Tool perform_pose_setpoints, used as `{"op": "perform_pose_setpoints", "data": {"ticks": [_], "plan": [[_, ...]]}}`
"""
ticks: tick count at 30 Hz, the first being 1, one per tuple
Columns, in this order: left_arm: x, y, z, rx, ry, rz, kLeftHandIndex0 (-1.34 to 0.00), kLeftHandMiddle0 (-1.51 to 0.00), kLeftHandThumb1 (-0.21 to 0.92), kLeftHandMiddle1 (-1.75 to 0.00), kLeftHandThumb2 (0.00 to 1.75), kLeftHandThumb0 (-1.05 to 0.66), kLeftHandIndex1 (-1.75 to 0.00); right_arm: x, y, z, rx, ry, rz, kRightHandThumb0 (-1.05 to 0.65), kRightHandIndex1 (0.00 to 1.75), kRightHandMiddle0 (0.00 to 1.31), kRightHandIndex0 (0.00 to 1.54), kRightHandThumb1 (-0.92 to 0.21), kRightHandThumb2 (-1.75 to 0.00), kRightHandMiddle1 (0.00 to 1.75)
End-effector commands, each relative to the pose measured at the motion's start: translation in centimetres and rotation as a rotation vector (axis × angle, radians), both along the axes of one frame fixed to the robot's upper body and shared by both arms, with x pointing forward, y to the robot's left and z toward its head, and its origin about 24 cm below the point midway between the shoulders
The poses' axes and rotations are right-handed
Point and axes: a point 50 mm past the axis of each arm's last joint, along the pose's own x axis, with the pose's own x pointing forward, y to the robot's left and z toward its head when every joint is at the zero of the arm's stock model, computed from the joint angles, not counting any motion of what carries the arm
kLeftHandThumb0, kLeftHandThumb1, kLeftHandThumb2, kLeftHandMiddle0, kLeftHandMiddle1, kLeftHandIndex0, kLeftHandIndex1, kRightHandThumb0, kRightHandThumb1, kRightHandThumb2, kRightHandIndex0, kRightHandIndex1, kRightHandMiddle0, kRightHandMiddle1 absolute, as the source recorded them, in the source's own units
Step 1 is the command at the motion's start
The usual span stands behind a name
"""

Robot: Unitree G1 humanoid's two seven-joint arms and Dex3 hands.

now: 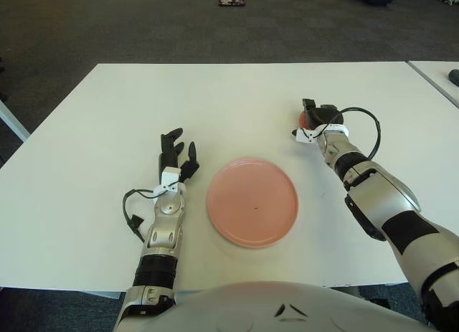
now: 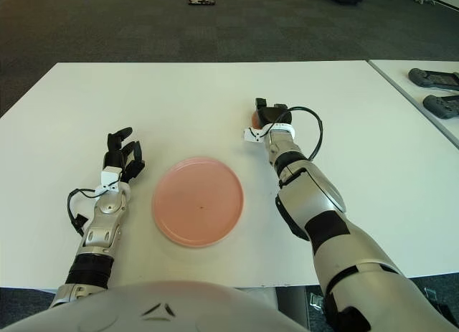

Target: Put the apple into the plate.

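Fingers of the right hand (image 1: 318, 117) curl around the round red apple (image 1: 307, 119), beyond the smooth pink plate (image 1: 252, 201).

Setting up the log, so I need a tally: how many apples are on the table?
1. The apple sits beyond and to the right of the pink plate, mostly covered by the right hand. The left hand shows left of the plate.

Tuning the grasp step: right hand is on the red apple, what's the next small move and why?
Probably close the fingers firmly and lift a little. The right hand covers the small red apple at the white table's far right, apart from the empty round pink plate. The left hand shows idle left of the plate.
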Motion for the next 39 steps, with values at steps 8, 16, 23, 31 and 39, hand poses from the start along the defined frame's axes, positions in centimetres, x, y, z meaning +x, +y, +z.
{"op": "perform_pose_setpoints", "data": {"ticks": [8,16,23,31,39], "plan": [[-0.7,0.7,-0.6,0.006,0.040,0.041,0.00,-0.27,0.92,-0.64,0.72,-0.82,-0.94,-0.5,0.3,-1.0,-0.017,0.038,0.009,-0.77,0.03,0.00,0.18,-0.92,-0.66,0.44],[-0.9,0.8,-0.5,0.010,0.029,0.038,0.00,-0.27,0.92,-0.64,0.72,-0.80,-0.94,-0.6,-0.9,-1.0,-0.106,0.012,0.001,-0.76,0.09,0.00,0.30,-0.92,-0.59,0.61],[-1.0,1.0,-0.5,0.013,0.030,0.043,0.00,-0.27,0.92,-0.64,0.72,-0.81,-0.94,-1.0,-1.4,-1.3,-0.226,-0.022,0.023,-0.68,1.00,0.00,0.20,-0.91,-0.52,1.23],[-1.1,1.2,-0.5,0.007,0.037,0.055,0.00,-0.27,0.92,-0.64,0.71,-0.80,-0.94,-1.5,-1.7,-1.7,-0.281,-0.101,0.039,-0.23,1.67,0.21,0.42,-0.66,-0.88,1.71],[-1.1,1.3,-0.6,0.002,0.038,0.058,0.00,-0.27,0.92,-0.64,0.70,-0.80,-0.95,-1.7,-1.9,-1.8,-0.281,-0.114,0.040,-0.01,1.67,0.45,0.69,-0.24,-1.38,1.74]]}}
